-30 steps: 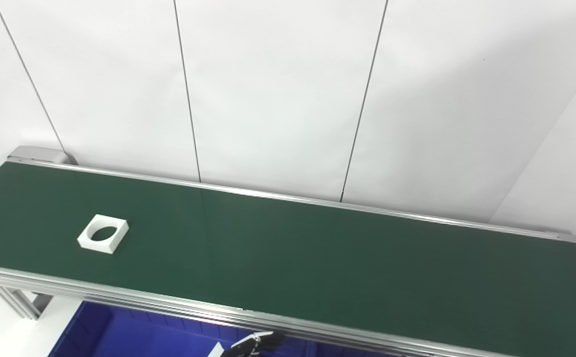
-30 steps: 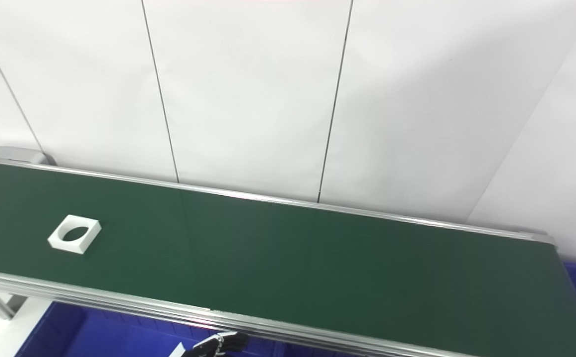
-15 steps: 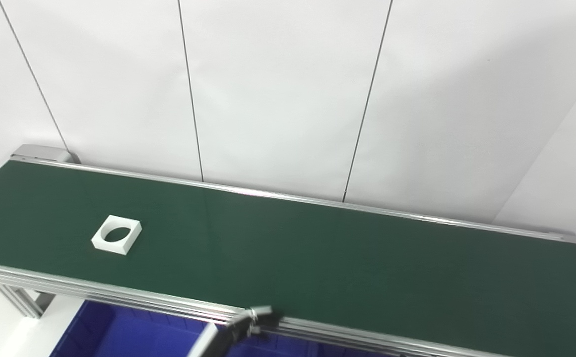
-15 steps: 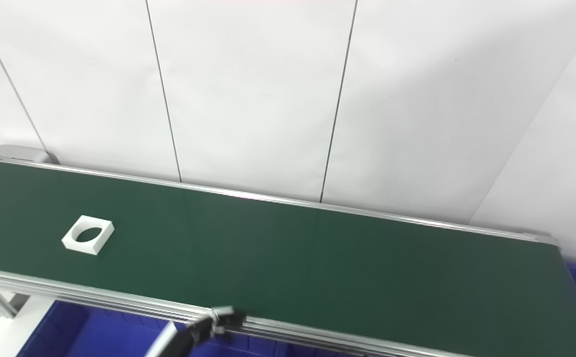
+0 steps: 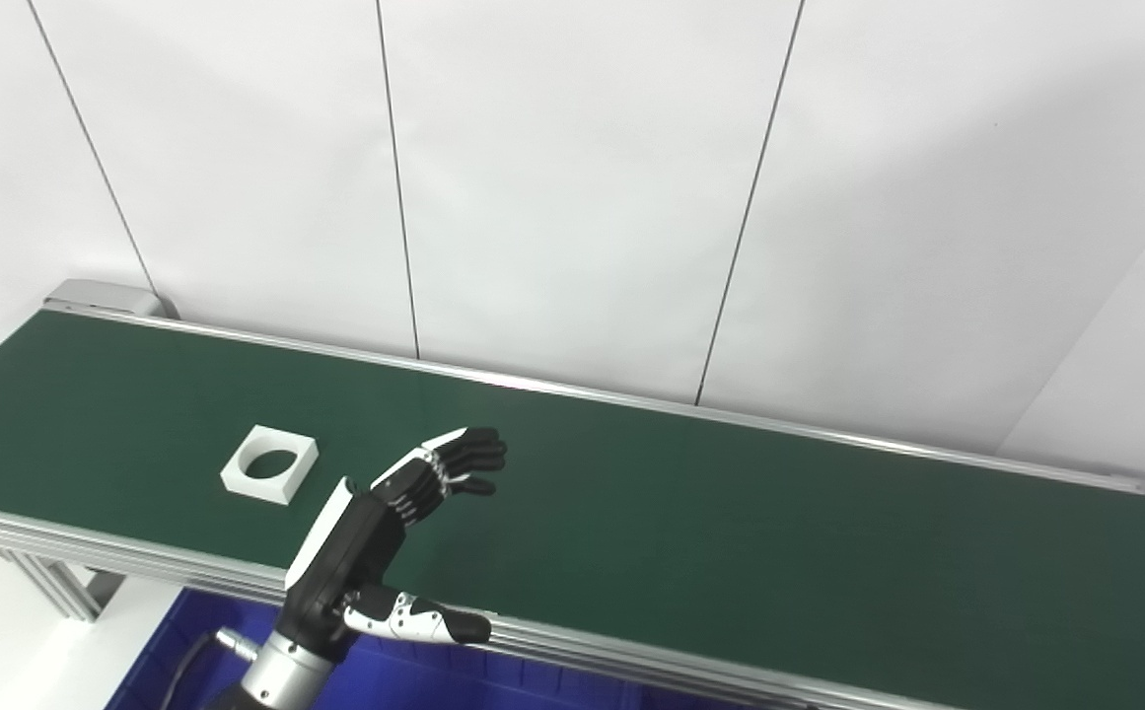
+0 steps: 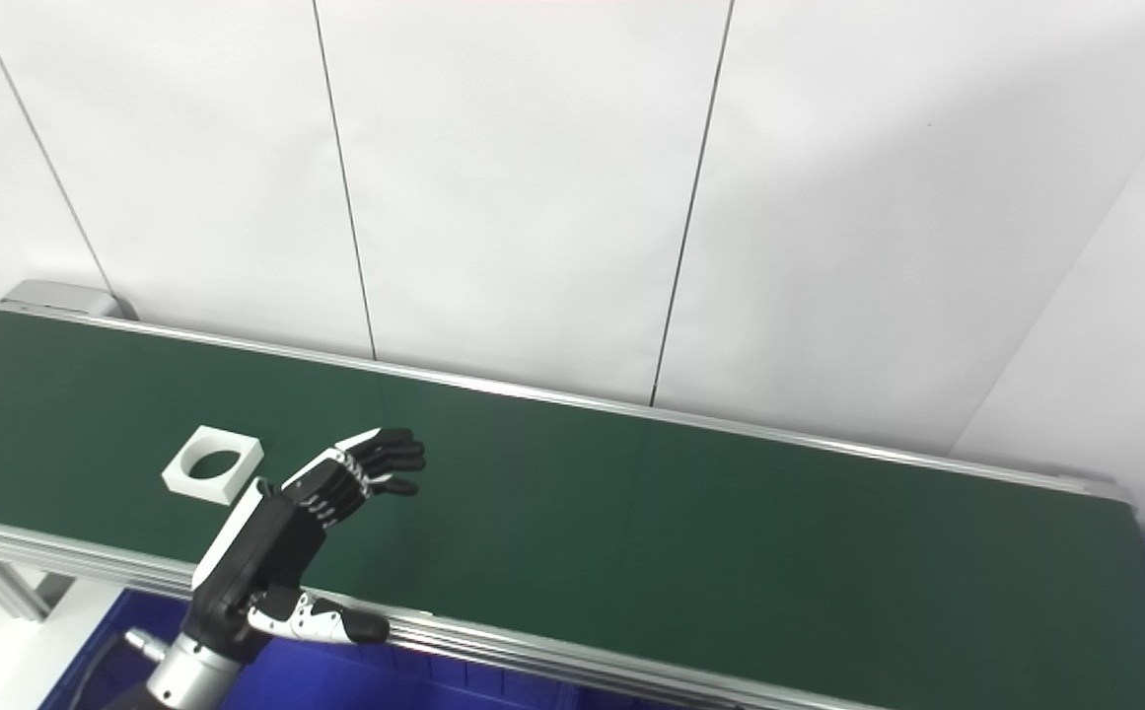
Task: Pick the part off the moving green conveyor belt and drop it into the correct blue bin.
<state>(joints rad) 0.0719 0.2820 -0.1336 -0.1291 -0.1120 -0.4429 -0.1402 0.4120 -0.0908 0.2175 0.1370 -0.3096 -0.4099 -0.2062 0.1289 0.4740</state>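
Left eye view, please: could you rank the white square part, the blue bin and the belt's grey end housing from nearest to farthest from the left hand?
From the left hand:
1. Blue bin: just below the hand, under the belt's near rail.
2. White square part: on the belt, to the hand's left.
3. Grey end housing: at the belt's far left corner, by the wall.

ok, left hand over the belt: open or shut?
Open. The left hand holds nothing; its fingers stretch out over the green belt, thumb held apart. The white part lies untouched beside it.
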